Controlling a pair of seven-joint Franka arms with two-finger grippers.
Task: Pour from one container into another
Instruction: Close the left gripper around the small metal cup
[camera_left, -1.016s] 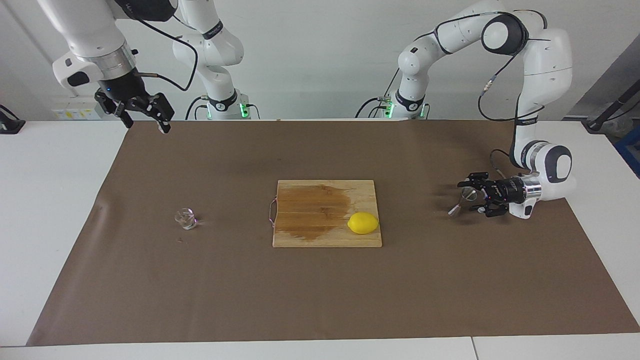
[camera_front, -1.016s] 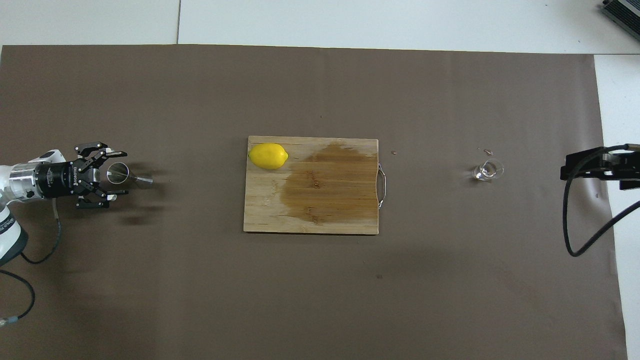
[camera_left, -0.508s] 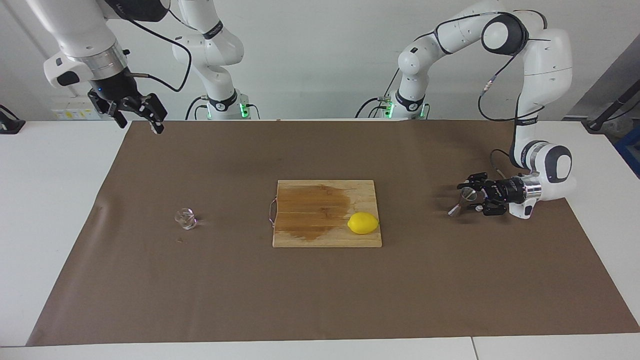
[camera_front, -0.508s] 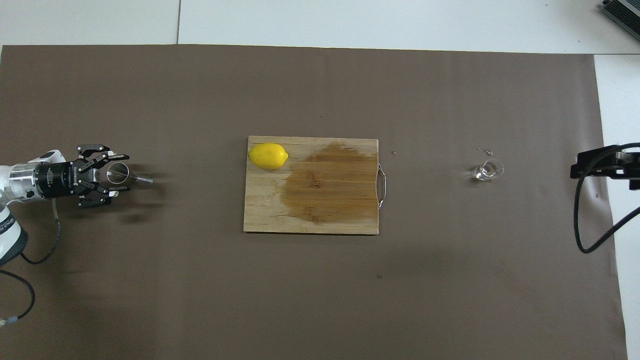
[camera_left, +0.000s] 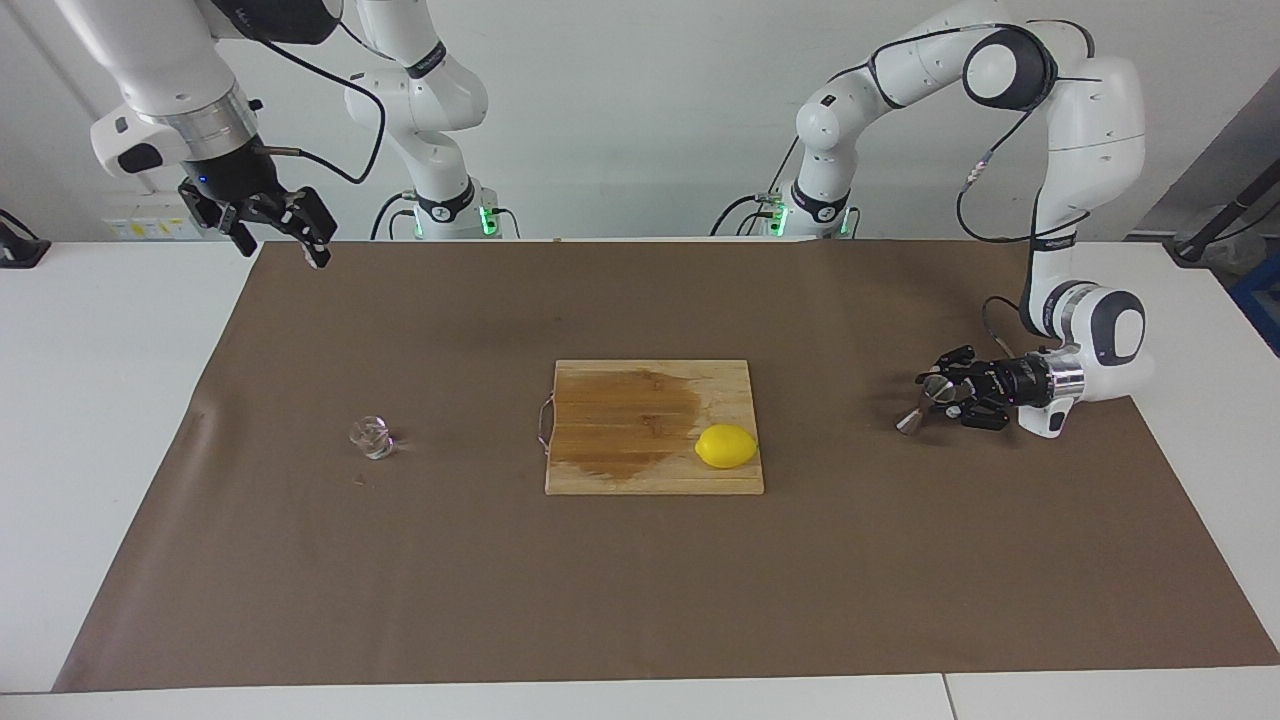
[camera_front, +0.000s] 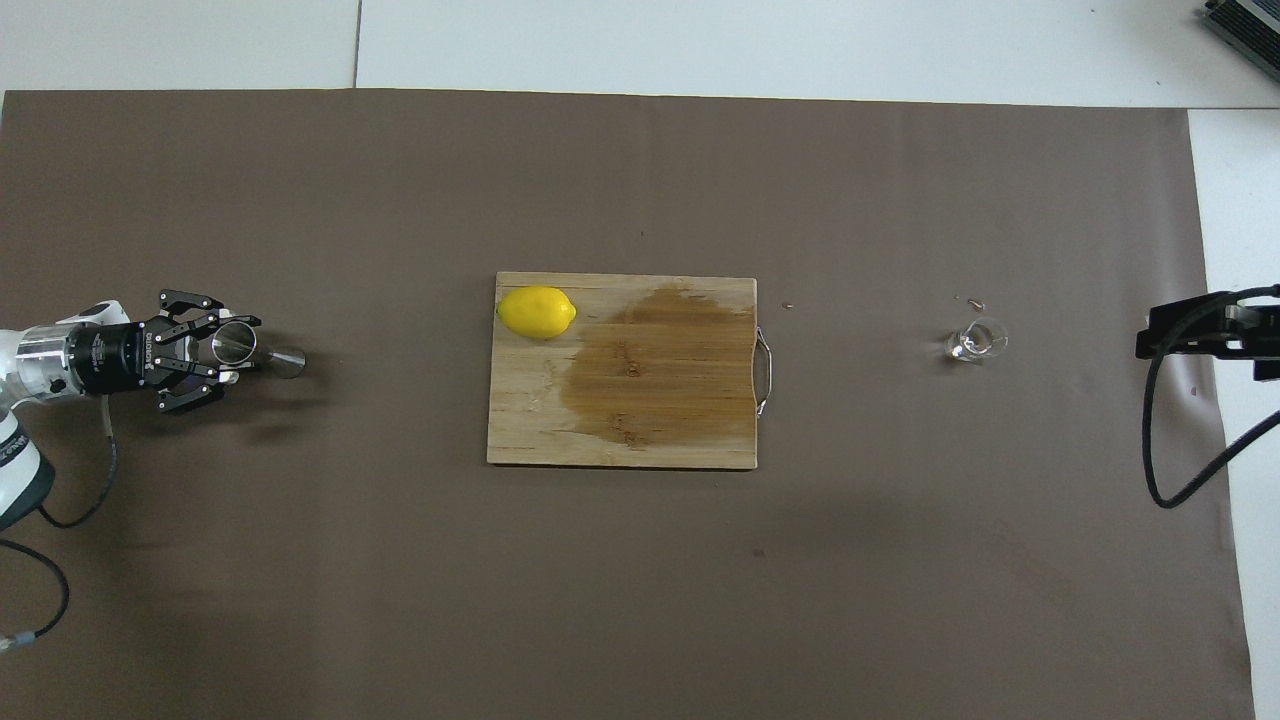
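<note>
The left gripper (camera_left: 938, 392) squeezes the top cone of the shiny jigger (camera_left: 922, 404), which looks hard, light and slippery, while the little glass cup (camera_left: 372, 437), which could break, sits well apart from the right gripper's (camera_left: 283, 232) open jaws.

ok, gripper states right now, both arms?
Left gripper: shut on the small shiny steel hourglass jigger, low over the brown mat.
Right gripper: open, holding nothing, raised over the mat's edge at its own end of the table.
</note>
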